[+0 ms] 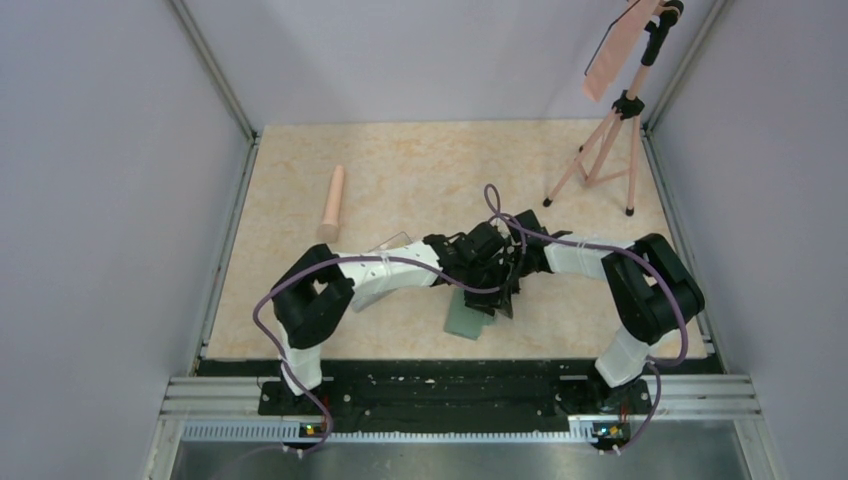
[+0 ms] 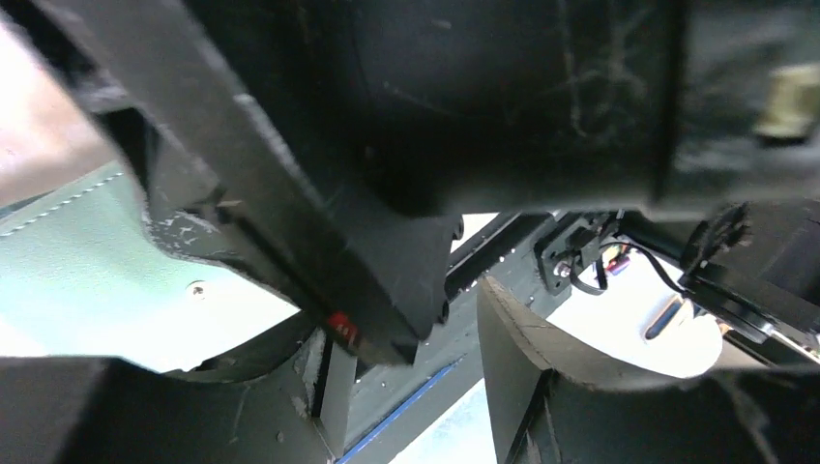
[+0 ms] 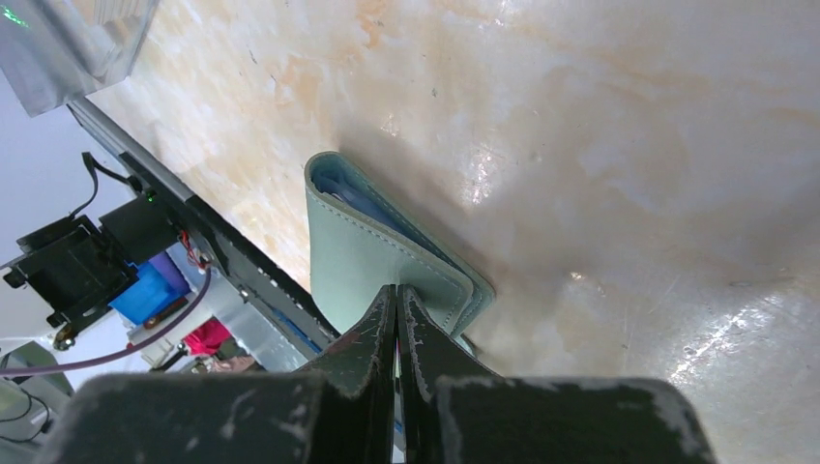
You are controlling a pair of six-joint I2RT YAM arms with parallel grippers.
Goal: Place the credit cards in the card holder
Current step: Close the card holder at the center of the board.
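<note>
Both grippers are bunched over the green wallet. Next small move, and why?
Probably move the left gripper in to the card holder's edge and close it there. Its fingers stand apart with nothing between them, and it is crowded against the right gripper, whose shut tips touch the cover of the folded card holder.

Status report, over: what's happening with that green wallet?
Right gripper shut on card holder edge. Left gripper open, close beside it. No credit cards visible.

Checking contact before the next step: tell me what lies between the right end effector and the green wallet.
Nothing. In the right wrist view the right end effector, shut, meets the green wallet at its edge; no gap shows.
</note>
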